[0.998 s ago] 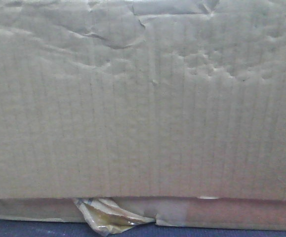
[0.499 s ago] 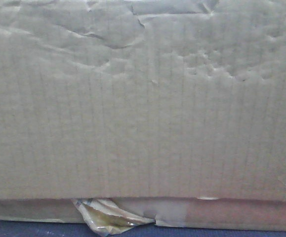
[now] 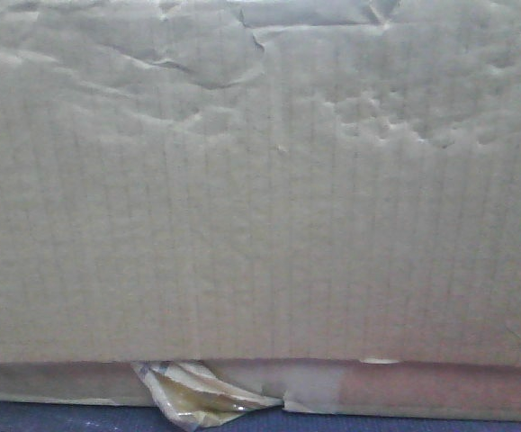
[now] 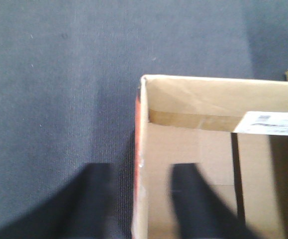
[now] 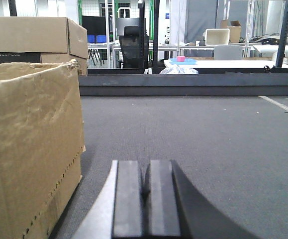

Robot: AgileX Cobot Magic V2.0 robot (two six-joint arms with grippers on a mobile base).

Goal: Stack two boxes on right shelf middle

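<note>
Nothing has visibly moved since a second ago: in the front view the same creased cardboard face (image 3: 260, 198) fills the frame, with the same crumpled tape (image 3: 197, 396) at its lower edge.

From the left wrist, an open-topped box (image 4: 193, 149) sits on grey carpet (image 4: 59, 74). The left tool (image 4: 141, 169) is spread wide and straddles the box's left wall, one finger outside over the carpet and one inside. Both stand clear of the cardboard, so it grips nothing. A white label (image 4: 273, 124) is stuck on the inside of the far wall.

The right tool (image 5: 144, 167) is low over the carpet with its fingers pressed together and nothing between them. A dented box (image 5: 29, 144) stands just to its left, and a second box (image 5: 34, 35) stands behind that one. I cannot tell which of these is the box under the left arm. No shelf is in view.

The box is thin corrugated card, and the part of its inside that shows is empty, so it is probably light. The creases and dents suggest soft walls that will bow under a pinch. A hold on one wall alone would likely let the box tilt or swing. Gripping near the corner, where the card is stiffest, seems better. The right tool taking the opposite wall would keep the box level.
</note>
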